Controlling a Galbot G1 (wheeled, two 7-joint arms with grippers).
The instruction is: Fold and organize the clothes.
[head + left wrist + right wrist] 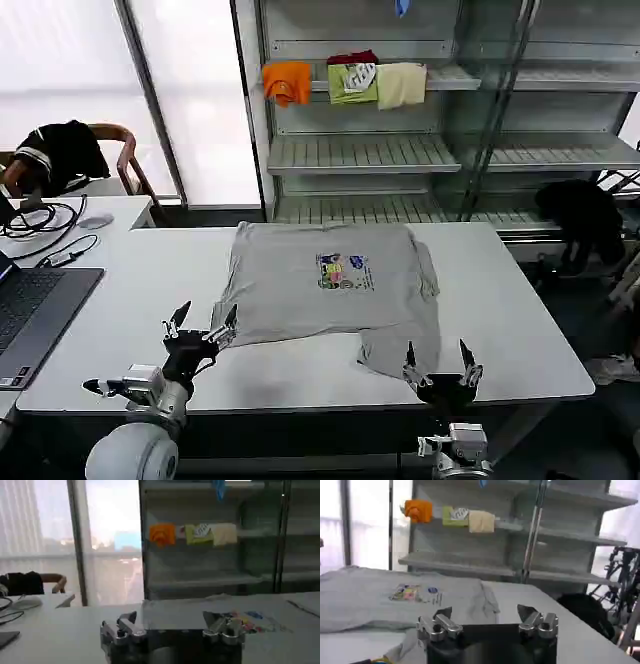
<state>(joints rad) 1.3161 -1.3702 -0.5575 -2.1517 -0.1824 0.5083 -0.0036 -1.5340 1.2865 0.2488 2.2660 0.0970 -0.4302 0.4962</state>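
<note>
1. Grey cotton tee with a small colourful square chest print [335,285] lies spread on the white table [520,300], chest up, collar toward the right; a side edge faces me, and one sleeve hangs rumpled toward the near table edge by my right side.
2. My left gripper [203,327] hovers at the tee's near-left corner, jaws spread wide, gripping nothing; I cannot tell whether a fingertip touches the cloth.
3. My right gripper [440,362] sits just beside the rumpled near sleeve, jaws likewise wide and empty.
4. I judge the folding has barely begun: the tee is flat apart from that sleeve, and I am lining up to pinch the near hem corner and the near sleeve.
5. Next, I would lower both grippers onto that corner and sleeve, close on one layer of fabric, and carry the near side toward the far side evenly.
6. Behind the table, a metal shelf rack [370,150] holds folded orange, green and cream garments [345,83].
</note>
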